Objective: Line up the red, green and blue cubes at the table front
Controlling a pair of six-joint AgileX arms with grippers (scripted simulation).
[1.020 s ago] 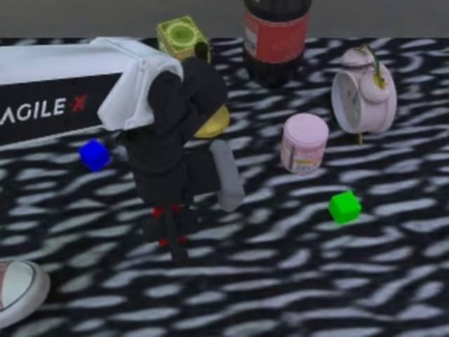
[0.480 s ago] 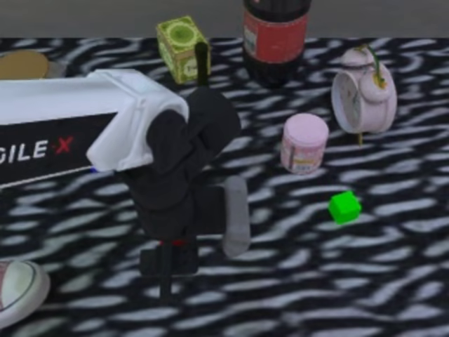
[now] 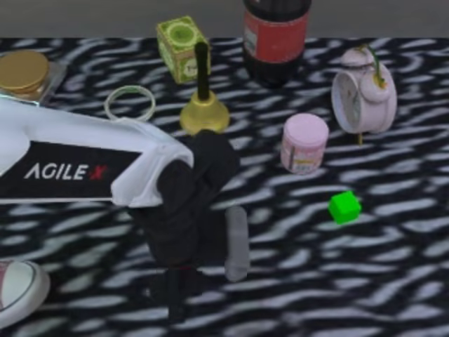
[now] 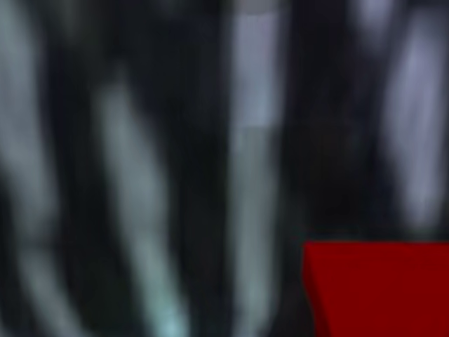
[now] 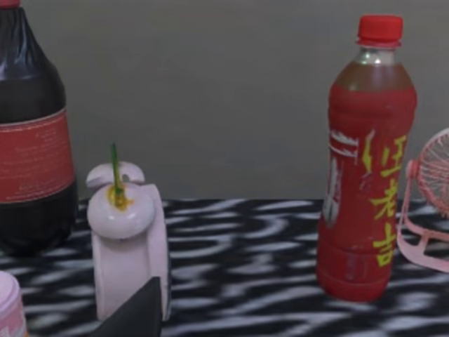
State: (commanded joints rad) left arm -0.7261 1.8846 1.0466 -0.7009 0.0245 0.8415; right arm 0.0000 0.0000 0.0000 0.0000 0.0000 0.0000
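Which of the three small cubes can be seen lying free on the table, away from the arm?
The green cube, in front of the pink jar. The red cube shows only at the left gripper; no blue cube is visible.

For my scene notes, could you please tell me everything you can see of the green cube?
The green cube is small, plain, bright green and glossy, with a lighter top face and darker sides. It sits flat on the zebra-striped table, turned slightly askew, right of centre in the top view. It stands apart from everything: the pink jar is behind it to the left, and the left gripper is well off to its left. Nothing touches it.
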